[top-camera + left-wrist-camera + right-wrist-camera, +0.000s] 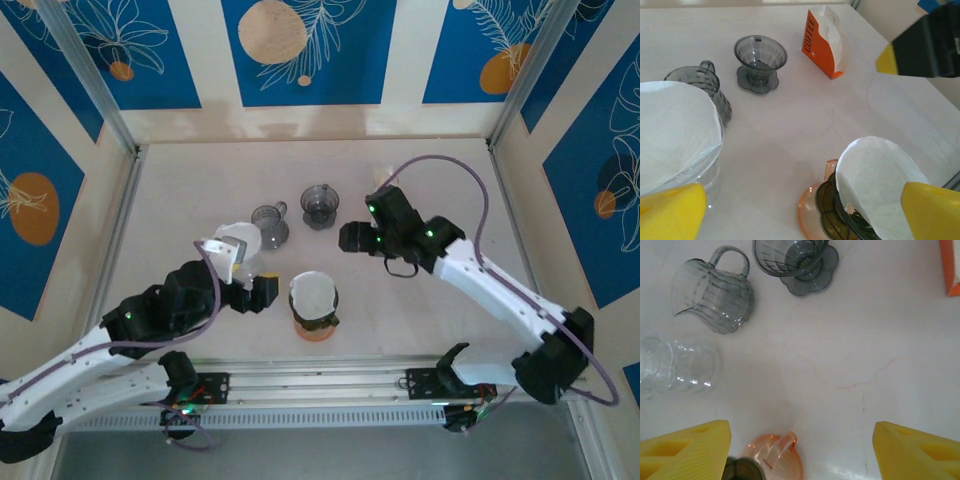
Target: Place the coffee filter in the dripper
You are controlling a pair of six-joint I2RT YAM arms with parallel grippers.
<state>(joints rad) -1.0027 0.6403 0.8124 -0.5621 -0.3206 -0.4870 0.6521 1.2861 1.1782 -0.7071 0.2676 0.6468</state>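
Note:
A white coffee filter [880,185] stands in a dark dripper stacked on an orange dripper [815,210]; from above the filter [313,293] sits mid-table near the front. My left gripper [802,215] is open, with its right fingertip [932,210] beside this filter and nothing between the pads. A second white filter [675,130] lines a clear dripper [240,243] at the left fingertip [670,215]. In the top view the left gripper [244,272] hangs between the two drippers. My right gripper [352,238] is open and empty; its wrist view looks down on the orange dripper [775,460].
A grey dripper and a grey pitcher with a handle [715,290] stand behind. An orange box of coffee filters [822,42] stands further back. Bare tabletop lies to the right [865,350]. Walls close in the table on three sides.

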